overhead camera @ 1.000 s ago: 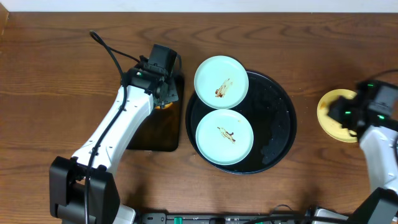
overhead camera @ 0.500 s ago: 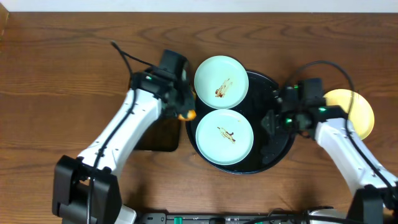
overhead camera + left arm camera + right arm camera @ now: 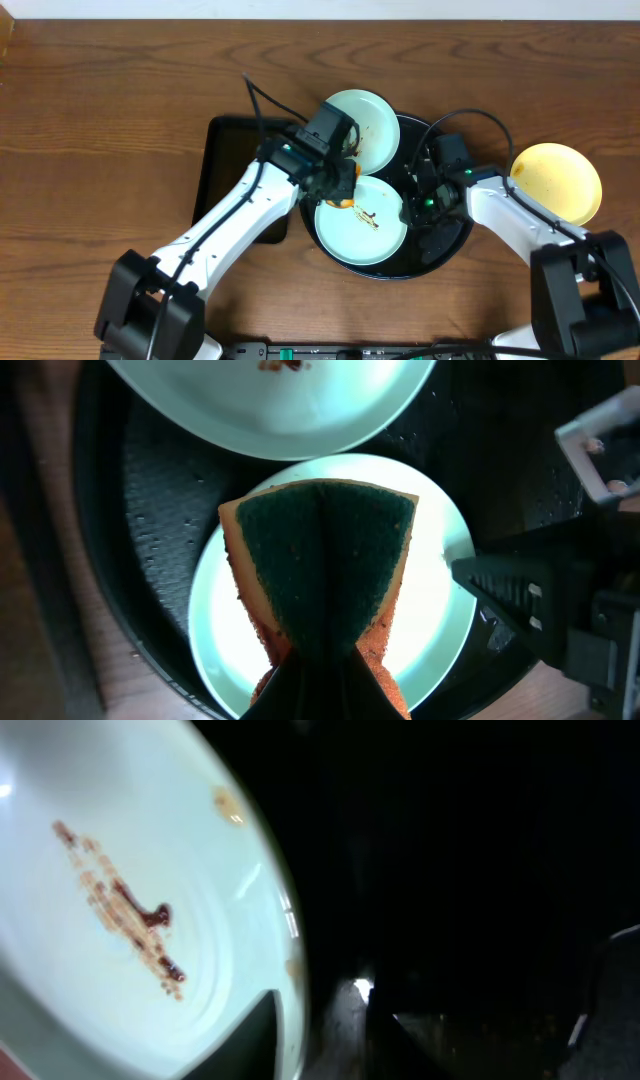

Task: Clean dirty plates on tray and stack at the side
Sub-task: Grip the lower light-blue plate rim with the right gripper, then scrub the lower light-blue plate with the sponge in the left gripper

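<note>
tray (image 3: 455, 215): two smeared plates (image 3: 385, 228); left end effector (image 3: 320, 660) grips sponge (image 3: 320, 555); right end effector (image 3: 422, 200) unclear

Overhead view evenly bright and sharp; right wrist view dim and blurred, tray (image 3: 480, 870) nearly black.

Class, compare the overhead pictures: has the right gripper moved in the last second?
Yes. The right gripper moved left, from over the yellow plate to the tray, beside the front green plate.
</note>
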Controlling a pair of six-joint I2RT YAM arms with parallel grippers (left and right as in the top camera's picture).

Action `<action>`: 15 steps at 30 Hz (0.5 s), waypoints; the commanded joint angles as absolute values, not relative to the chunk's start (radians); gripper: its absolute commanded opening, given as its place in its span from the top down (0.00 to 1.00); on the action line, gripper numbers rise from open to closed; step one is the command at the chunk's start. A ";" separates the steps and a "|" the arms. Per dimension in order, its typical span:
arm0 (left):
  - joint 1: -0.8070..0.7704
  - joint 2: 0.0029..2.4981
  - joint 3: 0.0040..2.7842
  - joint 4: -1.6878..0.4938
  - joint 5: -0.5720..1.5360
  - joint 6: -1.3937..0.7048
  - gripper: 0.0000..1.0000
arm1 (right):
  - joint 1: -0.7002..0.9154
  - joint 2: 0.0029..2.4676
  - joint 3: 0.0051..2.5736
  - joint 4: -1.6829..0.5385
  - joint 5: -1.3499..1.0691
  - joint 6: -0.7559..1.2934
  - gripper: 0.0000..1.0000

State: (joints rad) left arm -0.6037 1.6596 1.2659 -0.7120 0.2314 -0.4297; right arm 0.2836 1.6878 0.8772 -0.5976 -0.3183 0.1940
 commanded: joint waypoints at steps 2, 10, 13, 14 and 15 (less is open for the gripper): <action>-0.638 1.718 1.262 -0.702 0.217 -0.489 0.93 | 0.292 1.726 0.887 -0.596 -0.310 0.233 0.94; -0.727 1.810 1.262 -0.600 0.255 -0.558 0.93 | 0.293 1.734 0.887 -0.588 -0.303 0.266 0.99; -0.762 1.836 1.262 -0.568 0.250 -0.608 0.92 | 0.293 1.734 0.887 -0.588 -0.303 0.266 0.99; -0.770 1.846 1.262 -0.561 0.251 -0.640 0.93 | 0.293 1.734 0.887 -0.588 -0.303 0.266 0.99; -0.777 1.859 1.262 -0.558 0.251 -0.671 0.93 | 0.293 1.734 0.887 -0.588 -0.303 0.270 0.99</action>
